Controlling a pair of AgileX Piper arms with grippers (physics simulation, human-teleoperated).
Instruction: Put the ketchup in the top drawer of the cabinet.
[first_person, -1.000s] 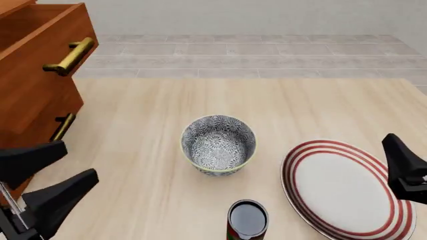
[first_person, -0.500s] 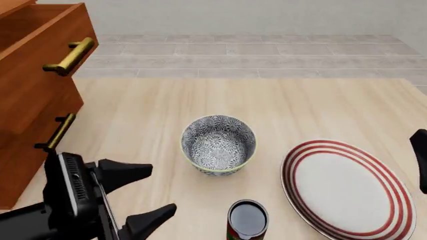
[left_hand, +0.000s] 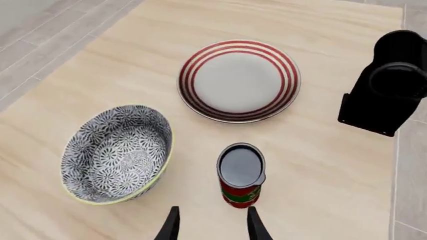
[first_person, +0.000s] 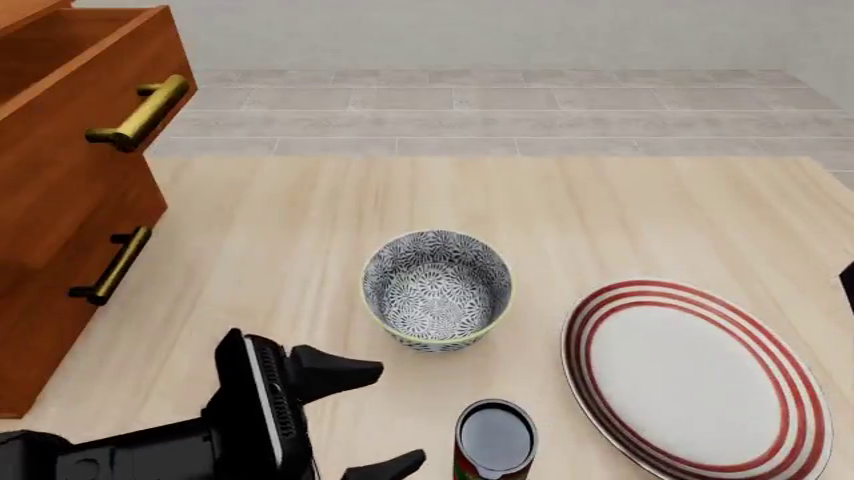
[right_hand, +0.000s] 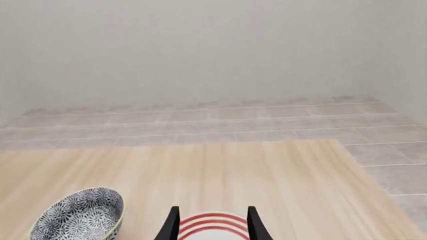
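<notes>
Wood desk (first_person: 561, 210): ketchup (first_person: 495, 440) upright at near edge; left gripper (first_person: 358, 418) jaws spread, empty, lined up to grab; right gripper (right_hand: 210, 225) parted, empty.

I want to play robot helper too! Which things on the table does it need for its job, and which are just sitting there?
Needed:
ketchup
top drawer, pulled open
cabinet
left gripper, open beside the can

Just sitting there:
patterned bowl
red-striped plate

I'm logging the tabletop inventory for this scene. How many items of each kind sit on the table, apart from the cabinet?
Cans: 1, the ketchup
Bowls: 1, the grey patterned bowl
Plates: 1, the red-striped plate
Total: 3
</notes>
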